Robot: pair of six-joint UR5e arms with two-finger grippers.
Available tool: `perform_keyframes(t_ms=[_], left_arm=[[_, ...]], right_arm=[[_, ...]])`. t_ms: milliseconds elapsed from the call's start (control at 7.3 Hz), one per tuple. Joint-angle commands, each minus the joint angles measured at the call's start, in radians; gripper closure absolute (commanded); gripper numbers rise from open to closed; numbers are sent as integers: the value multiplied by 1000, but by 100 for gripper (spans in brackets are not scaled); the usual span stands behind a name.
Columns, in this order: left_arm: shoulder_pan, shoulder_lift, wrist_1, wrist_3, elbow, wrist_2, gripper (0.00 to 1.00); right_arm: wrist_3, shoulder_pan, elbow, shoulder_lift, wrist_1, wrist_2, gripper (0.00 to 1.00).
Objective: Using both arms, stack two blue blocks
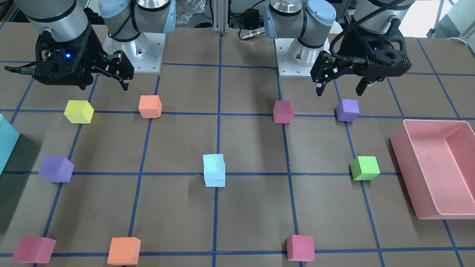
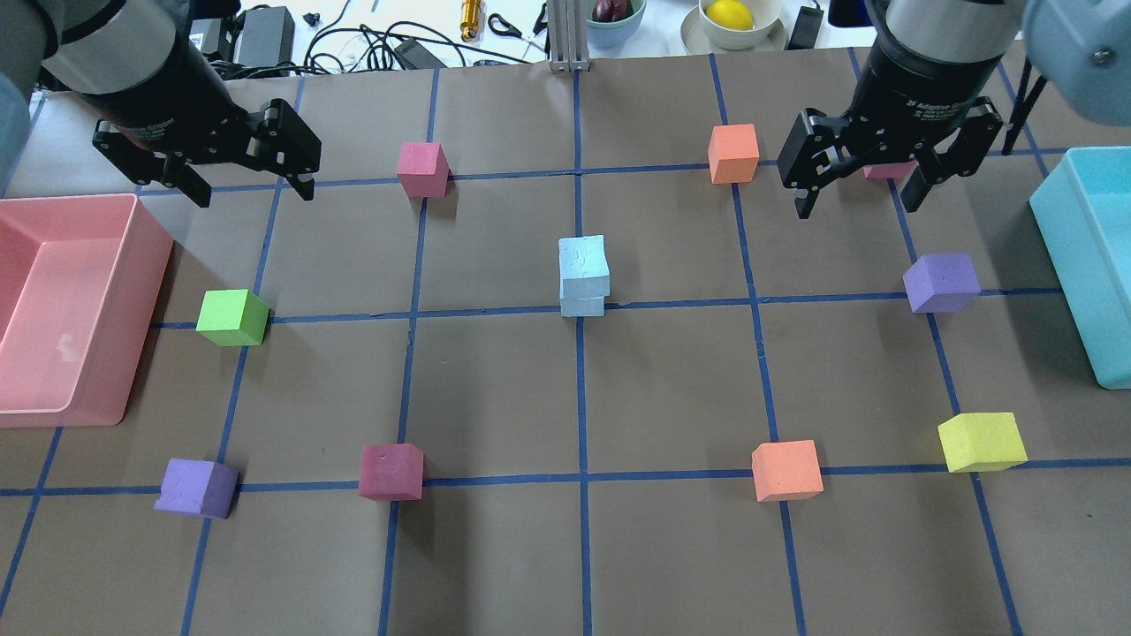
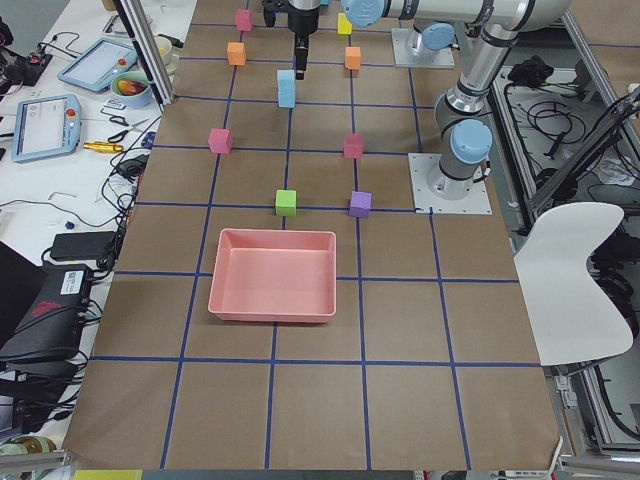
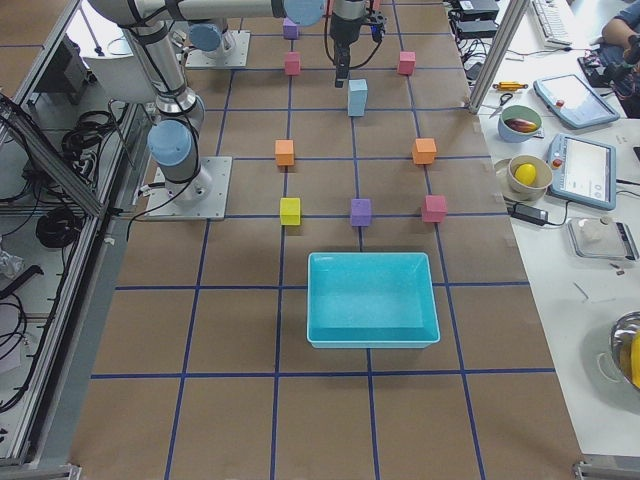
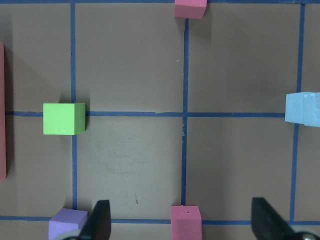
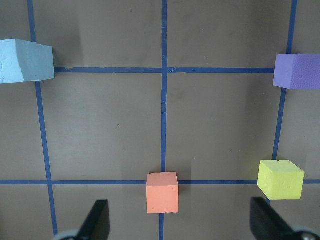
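Two pale blue blocks stand stacked one on the other at the table's middle, on a crossing of blue tape lines; the top one sits slightly offset. The stack also shows in the front view, at the left wrist view's right edge and at the right wrist view's left edge. My left gripper hangs open and empty above the table, far to the stack's left. My right gripper hangs open and empty far to its right, above the table between the two orange cubes.
A pink bin stands at the left edge and a teal bin at the right edge. Around the stack lie a green cube, purple cubes, orange cubes, a yellow cube and pink cubes.
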Motion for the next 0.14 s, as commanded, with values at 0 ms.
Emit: perform_keyframes(t_ms=[0], left_arm=[[0,0,0,1,-1,-2,0]], right_arm=[[-6,-2,1,2,-9,-3,0]])
